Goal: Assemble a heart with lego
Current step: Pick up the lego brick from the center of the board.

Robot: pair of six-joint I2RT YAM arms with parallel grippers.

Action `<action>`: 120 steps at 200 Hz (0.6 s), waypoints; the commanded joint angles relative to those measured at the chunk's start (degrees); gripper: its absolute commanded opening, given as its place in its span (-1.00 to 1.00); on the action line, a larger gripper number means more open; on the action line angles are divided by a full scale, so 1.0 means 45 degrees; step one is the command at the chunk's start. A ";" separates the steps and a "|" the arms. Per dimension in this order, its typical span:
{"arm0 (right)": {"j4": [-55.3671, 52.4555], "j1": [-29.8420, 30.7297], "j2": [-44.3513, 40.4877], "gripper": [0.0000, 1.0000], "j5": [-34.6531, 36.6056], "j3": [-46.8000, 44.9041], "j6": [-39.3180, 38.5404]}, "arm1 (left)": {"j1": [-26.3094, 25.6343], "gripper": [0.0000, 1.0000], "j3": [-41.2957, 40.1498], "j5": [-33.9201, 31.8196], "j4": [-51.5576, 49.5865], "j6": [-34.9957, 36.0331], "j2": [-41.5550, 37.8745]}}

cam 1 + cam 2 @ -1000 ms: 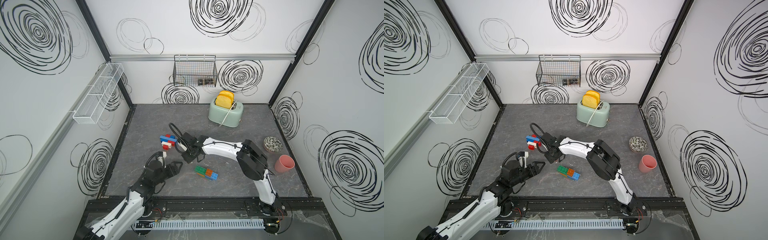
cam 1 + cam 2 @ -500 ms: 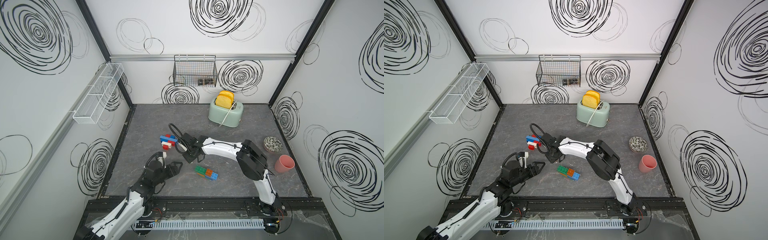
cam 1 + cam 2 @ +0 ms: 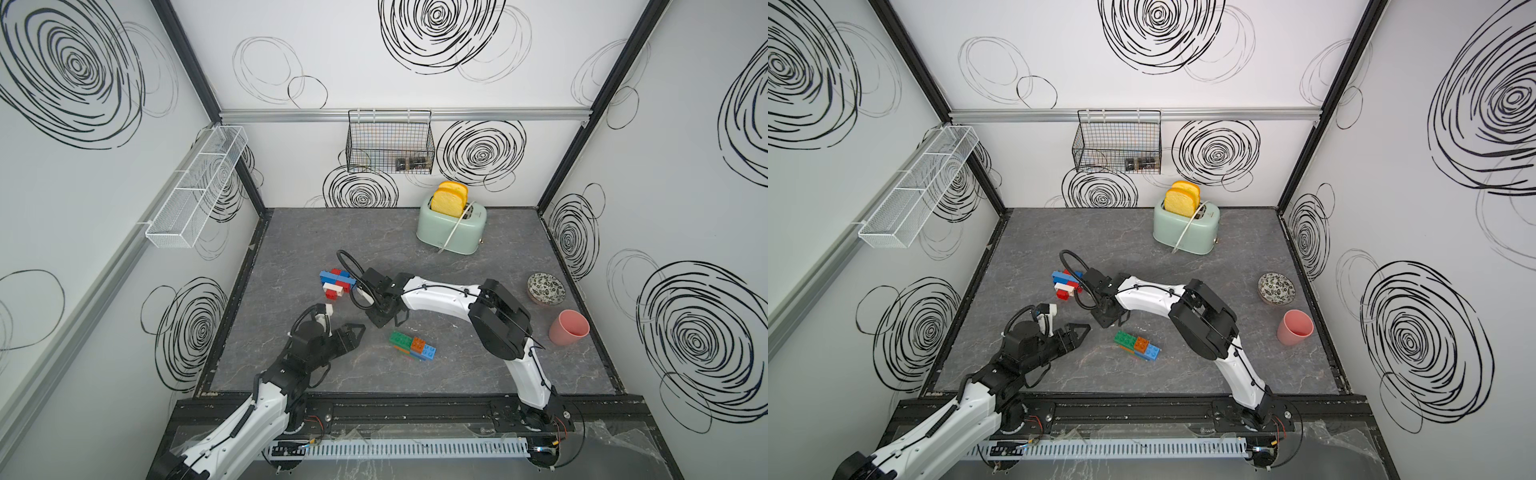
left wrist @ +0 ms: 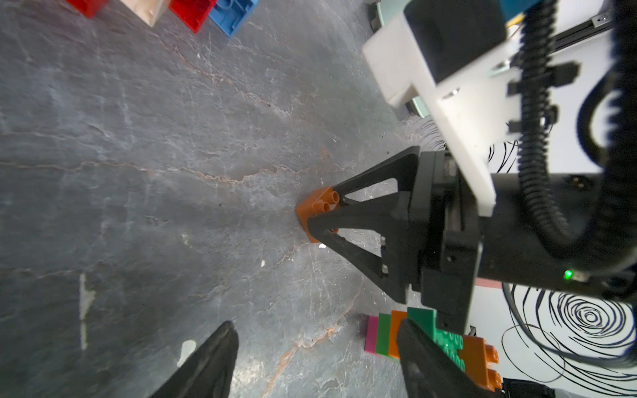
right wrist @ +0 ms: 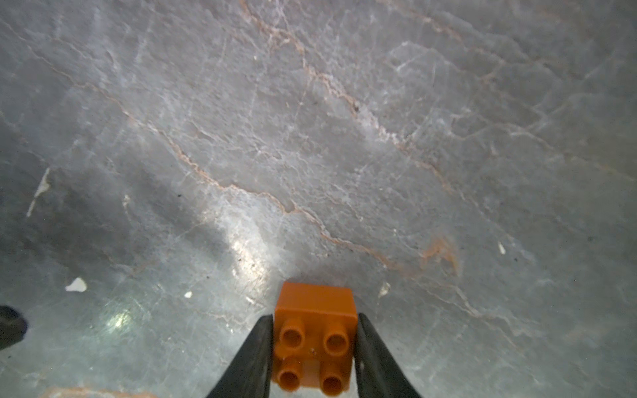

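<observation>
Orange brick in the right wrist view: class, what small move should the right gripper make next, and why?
Probably a short lift straight up. The right gripper has its fingers against both sides of the orange brick, which seems to sit on the table; it must clear the surface before being carried.

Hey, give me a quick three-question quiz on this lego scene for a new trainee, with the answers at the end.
1. True or false: the left gripper holds a brick.
2. What colour is the square four-stud brick between the fingers of the right gripper? A green, B orange, C white.
3. Fill in: the toaster has two slices of ____ standing in it.
Key: 1 false, it is open and empty. 2 B. 3 toast.
</observation>
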 commanded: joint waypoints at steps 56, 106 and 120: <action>-0.0473 0.0081 -0.0075 -0.34 0.0065 0.0340 -0.0492 | 0.0088 0.55 -0.0252 0.0056 0.0764 -0.0059 -0.0062; -0.0388 0.0061 -0.1976 -0.40 -0.0298 0.0314 -0.1739 | 0.0138 0.55 -0.0262 0.0143 0.0844 -0.0132 -0.0068; -0.0503 0.0062 -0.2625 -0.41 -0.0136 0.0123 -0.1979 | 0.0144 0.55 -0.0242 0.0239 0.0984 -0.0109 0.0104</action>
